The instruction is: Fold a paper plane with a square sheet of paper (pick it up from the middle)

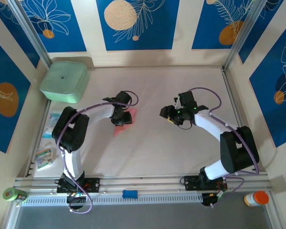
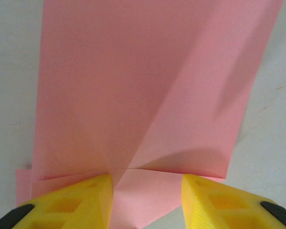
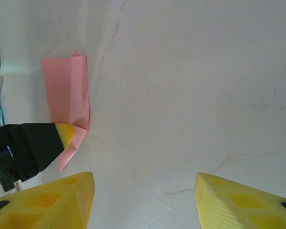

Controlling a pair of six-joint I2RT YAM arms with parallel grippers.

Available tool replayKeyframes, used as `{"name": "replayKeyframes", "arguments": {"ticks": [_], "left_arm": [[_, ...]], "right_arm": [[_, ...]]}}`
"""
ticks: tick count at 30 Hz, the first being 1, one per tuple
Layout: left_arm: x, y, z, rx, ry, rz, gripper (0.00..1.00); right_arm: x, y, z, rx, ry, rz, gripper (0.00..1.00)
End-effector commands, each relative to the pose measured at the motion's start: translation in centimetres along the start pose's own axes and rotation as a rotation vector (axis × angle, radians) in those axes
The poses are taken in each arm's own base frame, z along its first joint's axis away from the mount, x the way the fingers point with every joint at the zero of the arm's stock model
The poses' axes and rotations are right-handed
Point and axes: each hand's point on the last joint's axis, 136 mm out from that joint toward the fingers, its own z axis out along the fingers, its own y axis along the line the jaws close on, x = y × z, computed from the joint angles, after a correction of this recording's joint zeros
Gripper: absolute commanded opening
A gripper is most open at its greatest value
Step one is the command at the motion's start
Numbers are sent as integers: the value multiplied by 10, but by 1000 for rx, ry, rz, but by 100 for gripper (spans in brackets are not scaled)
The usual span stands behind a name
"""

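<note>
Starting far left: got a mint-green box (image 1: 64, 81) in the back corner of the tabletop (image 1: 181, 157), plus clear packets (image 1: 50, 125) nearer along that edge; moving right, found the square sheet of paper (image 1: 125, 120), pink, partly folded, lying flat left of centre; long axis on a diagonal, far-right to near-left, narrow pointed end aimed near-left; can see the left gripper (image 2: 148, 187) low over it, jaws spread with a crease running out between them, not pinching; further right, spotted the right gripper (image 3: 145, 186) above bare tabletop, well apart from the sheet, jaws spread too, holding nothing.
</note>
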Motion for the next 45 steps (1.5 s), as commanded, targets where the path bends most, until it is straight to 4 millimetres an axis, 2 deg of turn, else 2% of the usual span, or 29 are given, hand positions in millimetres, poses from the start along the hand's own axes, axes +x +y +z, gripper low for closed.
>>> {"name": "replayKeyframes", "arguments": {"ticks": [1, 8, 15, 21, 26, 31, 34, 39, 45], "left_arm": [[0, 5, 5, 14, 8, 2, 43], [3, 7, 11, 40, 14, -2, 45], [20, -30, 15, 223, 67, 47, 34], [43, -57, 14, 261, 98, 158, 30], [55, -74, 13, 281, 113, 212, 28], [55, -80, 12, 289, 105, 193, 27], [52, -80, 9, 286, 91, 176, 25], [49, -81, 3, 291, 69, 161, 22], [46, -83, -5, 306, 49, 145, 19]], "right_arm": [[1, 10, 2, -25, 28, -1, 57], [5, 11, 6, -31, 52, 7, 57], [13, 18, 9, -75, 82, 48, 57], [20, 17, 13, -76, 102, 68, 56], [34, 13, 19, -47, 150, 120, 53], [59, 16, 34, 20, 230, 157, 43], [69, 24, 47, 35, 273, 145, 32], [71, 31, 67, 41, 314, 128, 16], [71, 22, 86, 98, 351, 131, 9]]}}
